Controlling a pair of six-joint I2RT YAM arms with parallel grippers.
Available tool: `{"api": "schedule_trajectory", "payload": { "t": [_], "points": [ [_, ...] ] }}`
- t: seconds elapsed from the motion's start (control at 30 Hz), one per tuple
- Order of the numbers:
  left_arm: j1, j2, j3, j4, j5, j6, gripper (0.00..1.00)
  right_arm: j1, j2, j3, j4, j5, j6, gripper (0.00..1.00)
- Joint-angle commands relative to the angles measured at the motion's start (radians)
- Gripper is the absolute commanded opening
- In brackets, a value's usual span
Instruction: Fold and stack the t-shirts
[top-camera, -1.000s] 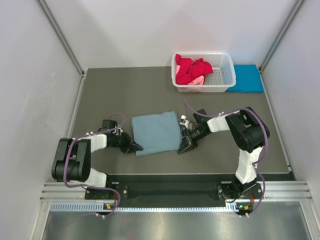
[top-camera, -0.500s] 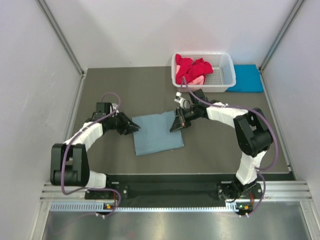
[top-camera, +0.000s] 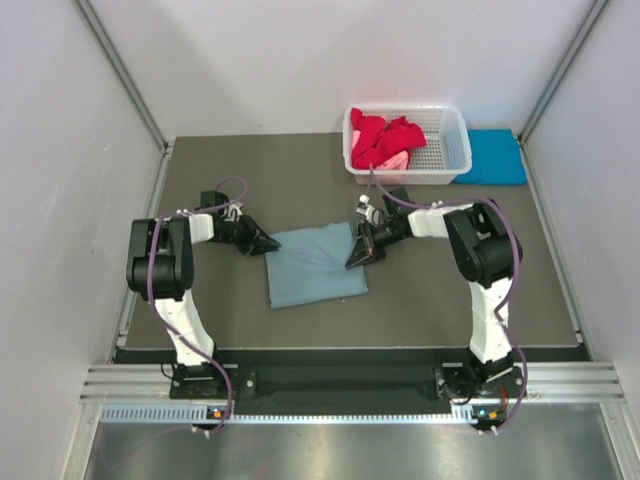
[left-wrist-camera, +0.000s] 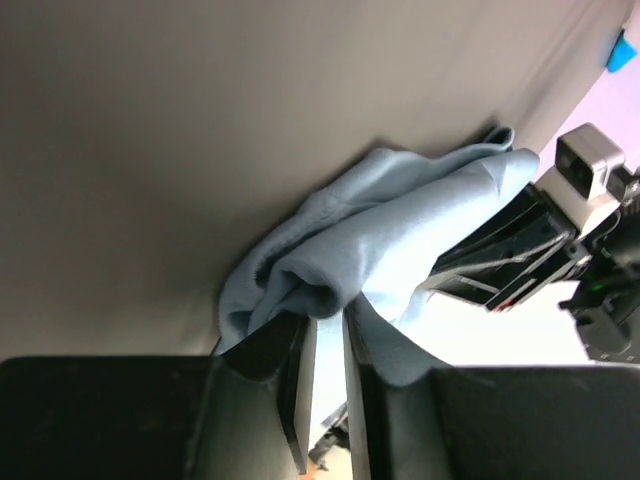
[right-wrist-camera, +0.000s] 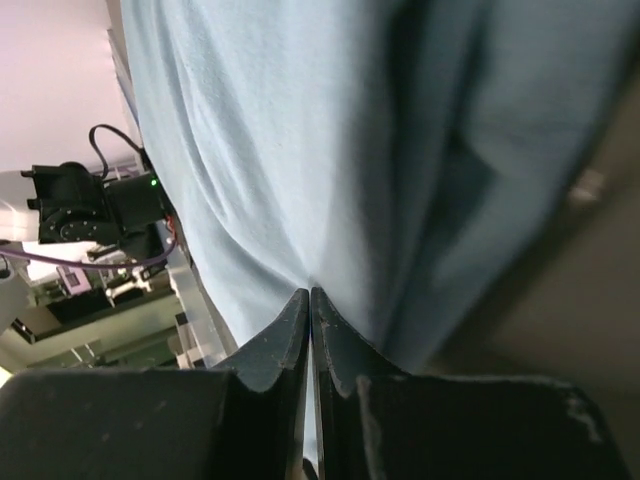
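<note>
Grey surface (top-camera: 430, 290), grey-blue t-shirt (top-camera: 315, 268) at its middle. Left hand (top-camera: 272, 243) and right hand (top-camera: 353, 258), moved from near corners to far ones, each pinch its cloth; both look set to let go.

Seen from above, the light is even and soft. The white walls (top-camera: 300, 60) glow bright, the grey surface (top-camera: 260, 180) looks matte, and faint short shadows edge the grey-blue t-shirt (top-camera: 312, 262). All of it is sharp. In the left wrist view the surface above the t-shirt is dim, the background right of it is blown out white, and the left tool (left-wrist-camera: 322, 325) below it is dark and blurred. In the right wrist view the t-shirt is soft-focused, with murky shadow on its right, and the right tool (right-wrist-camera: 310, 300) below it is near black.
</note>
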Motion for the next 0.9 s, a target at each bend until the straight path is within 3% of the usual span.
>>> {"api": "schedule_trajectory", "payload": {
  "t": [0.0, 0.17, 0.3, 0.47, 0.6, 0.7, 0.87],
  "points": [
    [0.022, 0.022, 0.067, 0.029, -0.147, 0.113, 0.23, -0.063, -0.002, 0.027, -0.067, 0.094, -0.113, 0.04],
    [0.016, -0.015, 0.141, -0.068, -0.118, 0.124, 0.23, -0.077, -0.092, 0.091, -0.067, 0.142, -0.038, 0.05],
    [-0.010, -0.122, 0.132, -0.079, -0.075, 0.078, 0.25, -0.046, -0.123, 0.104, 0.116, 0.108, 0.183, 0.05],
    [-0.076, -0.199, -0.061, 0.110, -0.008, -0.109, 0.26, -0.020, -0.035, 0.116, 0.368, 0.099, 0.439, 0.05],
    [-0.076, -0.182, -0.180, 0.216, -0.002, -0.164, 0.25, -0.029, 0.064, 0.134, 0.483, 0.122, 0.519, 0.05],
    [-0.054, -0.149, -0.178, 0.167, -0.029, -0.048, 0.25, -0.049, 0.116, 0.136, 0.491, 0.148, 0.523, 0.05],
    [0.105, -0.049, -0.118, 0.023, 0.011, 0.106, 0.25, -0.098, 0.128, 0.093, 0.441, 0.172, 0.458, 0.04]
  ]
}}
